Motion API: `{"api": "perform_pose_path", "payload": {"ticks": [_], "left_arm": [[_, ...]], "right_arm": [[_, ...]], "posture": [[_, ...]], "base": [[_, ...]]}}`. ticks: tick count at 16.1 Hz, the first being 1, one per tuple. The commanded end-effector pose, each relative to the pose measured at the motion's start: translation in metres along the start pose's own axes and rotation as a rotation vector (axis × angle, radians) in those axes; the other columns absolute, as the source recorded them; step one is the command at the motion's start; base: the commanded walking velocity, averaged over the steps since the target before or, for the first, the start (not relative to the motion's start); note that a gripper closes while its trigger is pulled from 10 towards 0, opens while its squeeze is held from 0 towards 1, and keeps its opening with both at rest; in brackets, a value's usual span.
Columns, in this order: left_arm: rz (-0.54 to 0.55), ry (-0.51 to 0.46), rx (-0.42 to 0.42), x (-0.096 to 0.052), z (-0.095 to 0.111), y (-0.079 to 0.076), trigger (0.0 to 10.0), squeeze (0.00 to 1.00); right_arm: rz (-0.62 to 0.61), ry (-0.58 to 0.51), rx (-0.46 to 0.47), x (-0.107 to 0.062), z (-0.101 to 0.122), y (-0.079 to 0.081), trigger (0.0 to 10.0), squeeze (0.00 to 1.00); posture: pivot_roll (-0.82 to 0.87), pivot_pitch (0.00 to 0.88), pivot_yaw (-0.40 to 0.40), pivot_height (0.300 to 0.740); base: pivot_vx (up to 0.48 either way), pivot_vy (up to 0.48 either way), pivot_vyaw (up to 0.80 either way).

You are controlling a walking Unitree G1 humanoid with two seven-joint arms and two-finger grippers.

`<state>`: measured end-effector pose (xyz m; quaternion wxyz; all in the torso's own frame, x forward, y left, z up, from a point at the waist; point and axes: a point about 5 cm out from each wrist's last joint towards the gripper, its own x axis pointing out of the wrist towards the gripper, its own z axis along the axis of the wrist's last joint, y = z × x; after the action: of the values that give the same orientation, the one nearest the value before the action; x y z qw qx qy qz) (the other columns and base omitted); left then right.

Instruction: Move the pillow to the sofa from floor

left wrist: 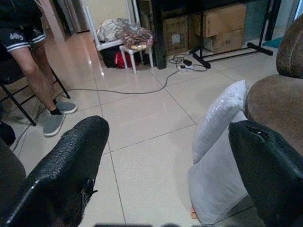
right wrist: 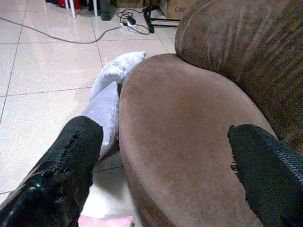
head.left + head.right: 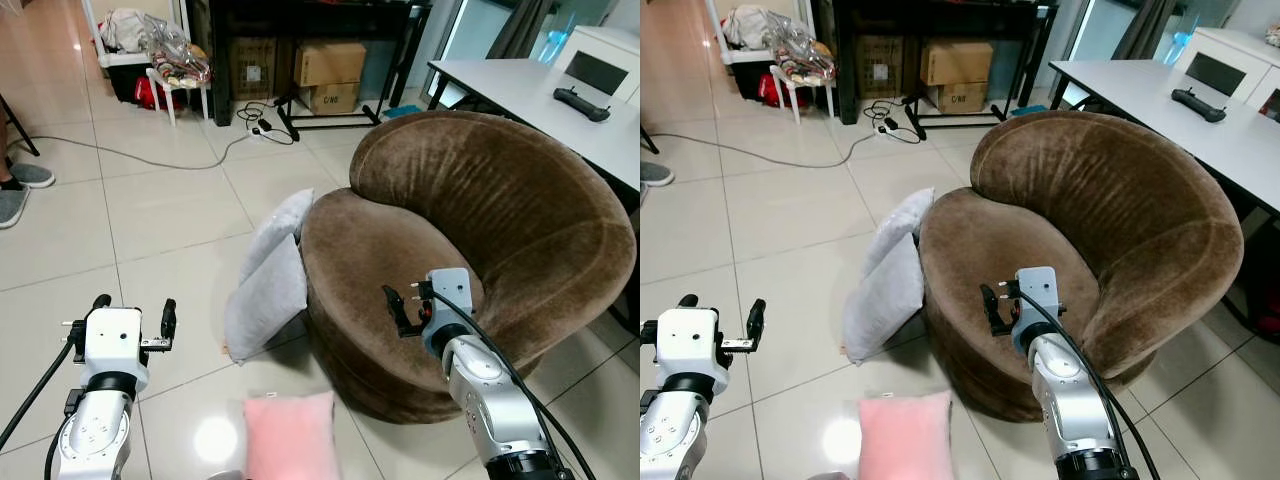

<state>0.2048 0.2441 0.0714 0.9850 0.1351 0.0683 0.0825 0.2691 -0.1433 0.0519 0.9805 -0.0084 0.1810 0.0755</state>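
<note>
Pink pillow (image 3: 290, 436) runs off the bottom edge, its near end cut away; the person (image 1: 33, 56) is cropped above the shorts, and box (image 3: 329, 62) lettering's readable as C/NO

You were looking at a pale tiled floor (image 3: 150, 210). A brown sofa (image 3: 470, 250) stood on it, with two grey pillows (image 3: 265, 290) propped on edge against its left side, their lower edges on the tiles. A pink pillow (image 3: 290, 435) lay flat on the floor just in front of the sofa. A cable (image 3: 130, 155) ran across the tiles further back, towards cardboard boxes (image 3: 325, 75) and a white stool (image 3: 180, 90). A white desk (image 3: 540, 100) stood at the right, carrying a black controller (image 3: 582, 103).
</note>
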Motion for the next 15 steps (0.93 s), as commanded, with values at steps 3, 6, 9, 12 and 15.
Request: {"api": "perform_pose_path", "payload": {"ticks": [3, 6, 9, 12, 15], "left_arm": [[-0.007, -0.008, -0.010, 0.000, 0.001, -0.004, 10.0, 0.00], [-0.003, -0.006, -0.009, -0.001, 0.000, -0.003, 10.0, 0.00], [0.006, -0.010, -0.004, -0.002, -0.001, -0.003, 10.0, 0.00], [0.037, -0.013, -0.024, -0.004, -0.003, -0.005, 10.0, 0.00], [0.066, -0.009, -0.027, -0.009, -0.006, -0.011, 10.0, 0.00]], "right_arm": [[-0.008, -0.006, -0.022, -0.001, 0.004, -0.005, 10.0, 0.00], [-0.004, -0.004, -0.024, 0.000, 0.004, -0.005, 10.0, 0.00], [0.000, -0.001, -0.027, -0.001, 0.003, -0.005, 10.0, 0.00], [0.015, 0.005, -0.059, -0.001, 0.005, -0.010, 10.0, 0.00], [0.024, 0.012, -0.083, 0.000, 0.010, -0.019, 10.0, 0.00]], "posture": [[0.10, 0.000, -0.104, 0.740], [0.10, 0.000, -0.105, 0.740], [0.10, 0.000, -0.114, 0.740], [0.09, 0.000, -0.159, 0.740], [0.09, 0.000, -0.208, 0.740]], "base": [[0.000, 0.375, 0.00], [0.000, 0.391, 0.00], [0.000, 0.126, 0.00], [0.000, 0.000, 0.00], [0.000, 0.000, 0.00]]}}
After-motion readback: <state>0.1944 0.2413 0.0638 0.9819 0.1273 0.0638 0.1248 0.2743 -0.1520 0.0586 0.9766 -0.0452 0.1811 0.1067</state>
